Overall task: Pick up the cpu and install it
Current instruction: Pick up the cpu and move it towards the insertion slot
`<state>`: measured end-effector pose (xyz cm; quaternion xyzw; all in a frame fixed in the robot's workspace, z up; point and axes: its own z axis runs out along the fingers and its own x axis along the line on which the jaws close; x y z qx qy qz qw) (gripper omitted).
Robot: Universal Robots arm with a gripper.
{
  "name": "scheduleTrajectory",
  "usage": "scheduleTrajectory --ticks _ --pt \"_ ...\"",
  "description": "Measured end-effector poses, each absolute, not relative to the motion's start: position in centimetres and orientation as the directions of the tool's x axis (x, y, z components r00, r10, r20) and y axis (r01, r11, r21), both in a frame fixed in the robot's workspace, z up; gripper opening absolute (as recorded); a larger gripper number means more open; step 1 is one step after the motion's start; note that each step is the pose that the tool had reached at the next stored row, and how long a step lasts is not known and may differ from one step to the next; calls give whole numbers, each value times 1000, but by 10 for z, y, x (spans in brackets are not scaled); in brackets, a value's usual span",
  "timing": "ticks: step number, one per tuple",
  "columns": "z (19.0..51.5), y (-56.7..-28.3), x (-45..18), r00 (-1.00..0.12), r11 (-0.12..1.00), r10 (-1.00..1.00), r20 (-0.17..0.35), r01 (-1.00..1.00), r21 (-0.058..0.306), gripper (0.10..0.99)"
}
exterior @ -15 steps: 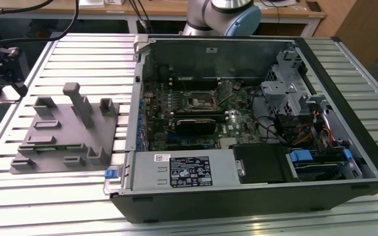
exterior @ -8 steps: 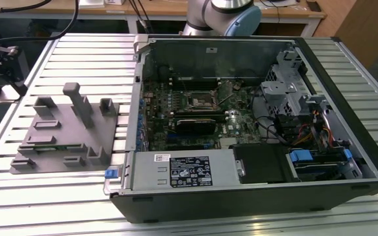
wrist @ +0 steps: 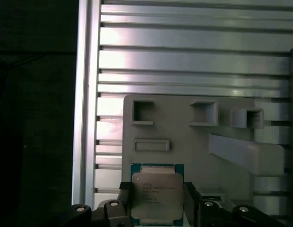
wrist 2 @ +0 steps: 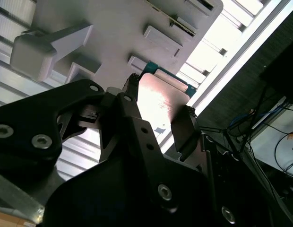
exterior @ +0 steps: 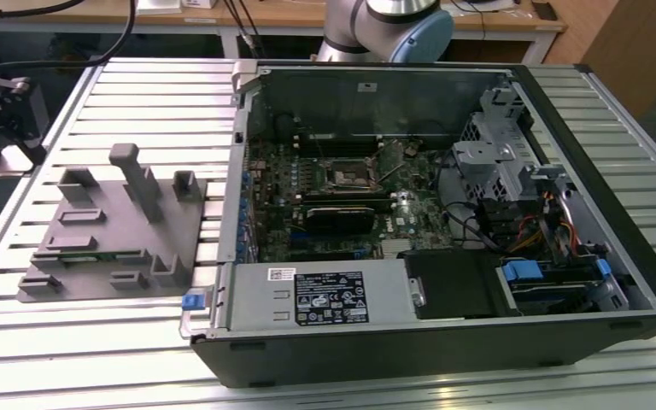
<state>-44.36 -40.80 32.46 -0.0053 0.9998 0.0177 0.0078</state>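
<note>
The cpu point(wrist: 157, 201) is clamped between the fingers point(wrist: 125, 201) of the gripper point(wrist: 158, 188), which points straight down, above the left edge of the bench, beside the fixture point(wrist: 184, 142).

cpu point(wrist 2: 158, 101) in gripper point(wrist 2: 160, 94), grey fixture point(wrist 2: 113, 28) beyond

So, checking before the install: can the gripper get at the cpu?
Likely yes: in both wrist views the gripper seems shut on the cpu, fingers on opposite edges, nothing between.
</note>
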Motion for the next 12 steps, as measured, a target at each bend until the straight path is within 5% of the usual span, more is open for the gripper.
scheduleTrajectory --ticks 12 --pt "328 -408 -444 -1000 999 -10 -16 -11 35 525"
